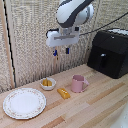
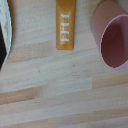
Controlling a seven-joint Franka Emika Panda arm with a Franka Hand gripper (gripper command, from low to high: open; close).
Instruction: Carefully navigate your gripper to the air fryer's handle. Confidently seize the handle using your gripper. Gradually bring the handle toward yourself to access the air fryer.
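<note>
The plate (image 1: 24, 103) lay at the exterior view's left, the bowl (image 1: 48, 83), bar (image 1: 63, 93) and mug (image 1: 78, 83) mid-table, the air fryer (image 1: 109, 52) far right.

My gripper (image 1: 61, 51) was white, its dark fingers tipped blue. Air fryer (image 1: 111, 52) matte black, handle (image 1: 102, 60) black too. Mug (image 1: 78, 83) pink. Small bowl (image 1: 48, 84) white with yellow-orange contents. Orange bar (image 2: 65, 25) bore white markings. Plate (image 1: 24, 103) white, patterned rim. Table (image 1: 95, 107) pale striped wood.
</note>
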